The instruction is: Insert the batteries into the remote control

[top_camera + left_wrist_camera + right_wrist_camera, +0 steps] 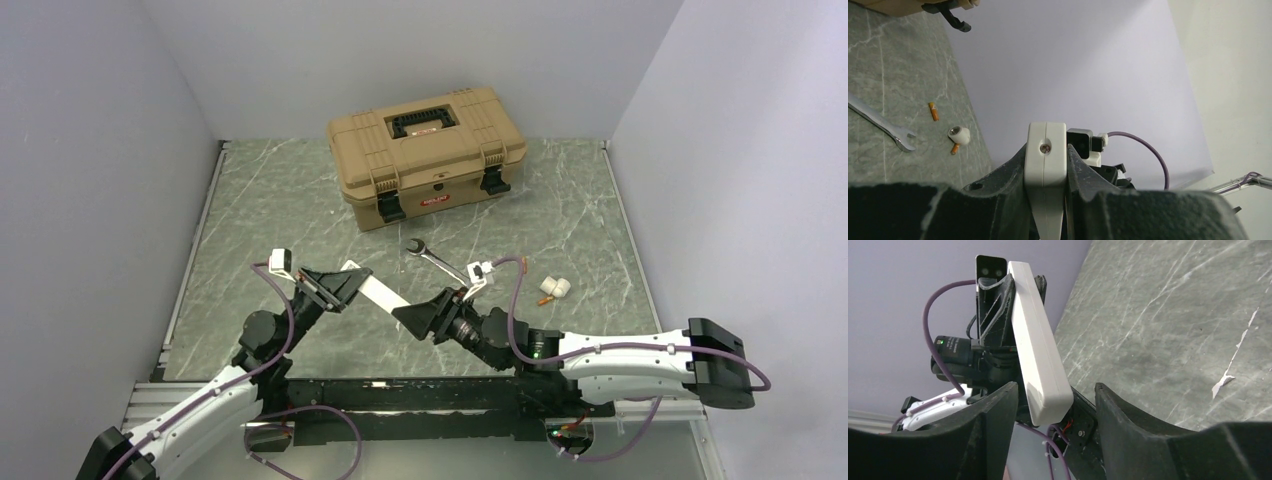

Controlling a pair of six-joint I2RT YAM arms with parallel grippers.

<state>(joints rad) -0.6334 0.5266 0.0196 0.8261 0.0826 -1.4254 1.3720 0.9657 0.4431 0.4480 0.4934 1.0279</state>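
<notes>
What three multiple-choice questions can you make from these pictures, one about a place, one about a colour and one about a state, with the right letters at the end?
1. Where does the wrench lie?
A. on the table, in front of the toolbox
B. on the toolbox lid
C. under the toolbox

2. What colour is the toolbox body?
A. red
B. tan
C. blue

3. What is the state of the left end effector?
A. open and empty
B. shut on the wrench
C. shut on the remote control

Answers:
1 A: the top view shows it flat on the table just in front of the toolbox.
2 B: the case is tan, with black latches and a black handle.
3 C: the left wrist view shows the white bar clamped between its jaws.
</notes>
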